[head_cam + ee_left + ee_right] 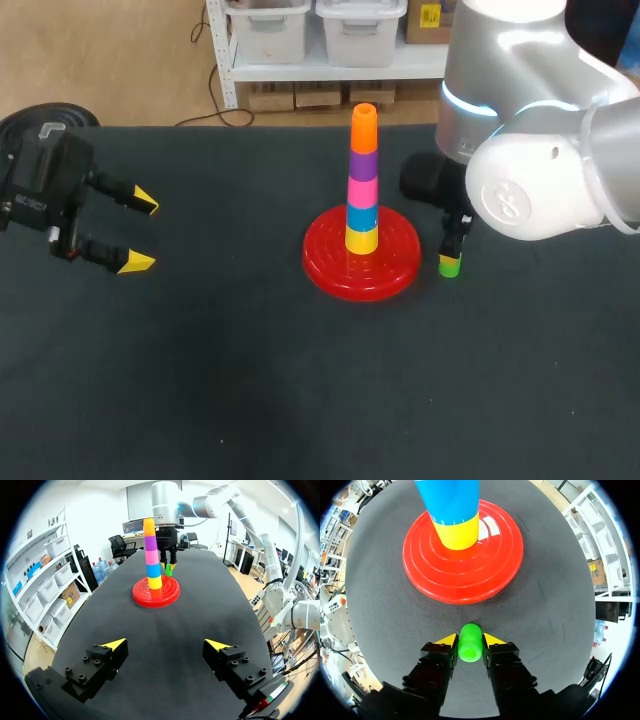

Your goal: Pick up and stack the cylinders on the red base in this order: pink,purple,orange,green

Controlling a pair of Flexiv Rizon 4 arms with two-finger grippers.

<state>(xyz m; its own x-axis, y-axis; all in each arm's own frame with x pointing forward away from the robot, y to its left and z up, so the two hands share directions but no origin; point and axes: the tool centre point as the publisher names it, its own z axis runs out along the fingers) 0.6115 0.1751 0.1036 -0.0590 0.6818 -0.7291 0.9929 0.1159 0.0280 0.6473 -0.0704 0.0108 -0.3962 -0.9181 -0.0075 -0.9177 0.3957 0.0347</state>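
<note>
the red base (330, 275) sits near the middle of the dark table (200, 380). a tower of five cylinders stands upright on its centre: yellow cylinder (361, 240) at the bottom, then blue cylinder (361, 217), pink cylinder (362, 190), purple cylinder (363, 163), and the orange cylinder (364, 125) on top, narrower than the rest.

the green cylinder (470, 649) is not on the tower. it is low down at the table just beside the base's rim, on the right arm's side, apart from the red disc. the right gripper (470, 640) comes down on it from above, and its two yellow-tipped fingers (447, 640) press against the green cylinder from either side, so the cylinder is clamped between them. in the head view the green piece shows under the right arm's fingers, upright, with its lower end about level with the base's edge. whether its foot touches the table cannot be told.

the left gripper (142, 232) hangs over the table's left part, well apart from the base and the tower. its fingers are spread wide with nothing between them. in the left wrist view the tower and base stand far ahead of those open fingers, with the right arm's gripper and the green cylinder just behind the base.
</note>
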